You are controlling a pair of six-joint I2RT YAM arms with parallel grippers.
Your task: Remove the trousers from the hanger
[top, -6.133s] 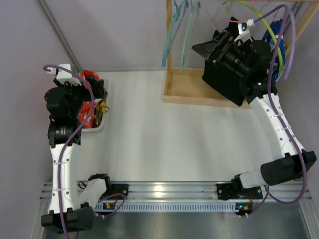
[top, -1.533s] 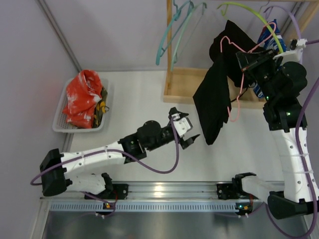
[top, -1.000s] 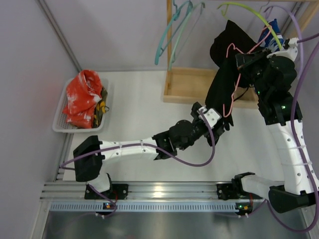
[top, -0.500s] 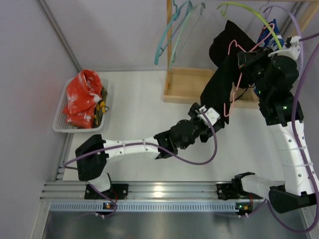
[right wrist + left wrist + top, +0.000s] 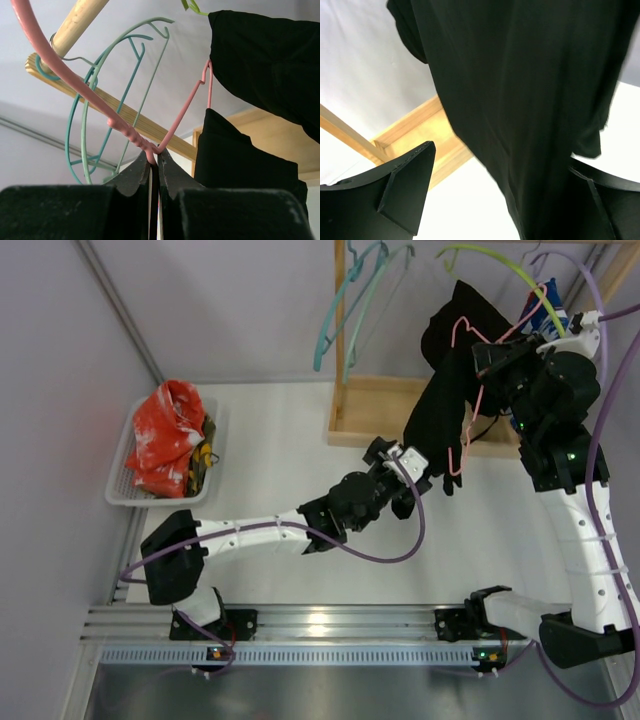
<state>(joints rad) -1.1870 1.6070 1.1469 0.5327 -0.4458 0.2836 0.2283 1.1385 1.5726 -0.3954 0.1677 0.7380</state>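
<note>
The black trousers (image 5: 445,400) hang folded over a pink hanger (image 5: 462,445), tilted out in front of the wooden rack. My right gripper (image 5: 487,358) is shut on the pink hanger (image 5: 127,131) at its neck, fingertips pinched together (image 5: 156,156). My left gripper (image 5: 412,466) is open at the lower end of the cloth. In the left wrist view the black trousers (image 5: 530,100) fall between its wide-apart fingers (image 5: 405,190). A red-orange pair with white marks (image 5: 165,435) lies in the basket at the left, with a camouflage pair (image 5: 205,455) beneath it.
The white basket (image 5: 125,488) stands at the table's left edge. The wooden rack base (image 5: 375,420) is at the back, with teal hangers (image 5: 345,310) and a yellow-green hanger (image 5: 500,260) on its rod (image 5: 75,25). A blue garment (image 5: 550,305) hangs at far right.
My left arm swung from the basket across to the black trousers and has just drawn back slightly left with its jaws around the cloth's lower end. The right arm holds the hanger still.
</note>
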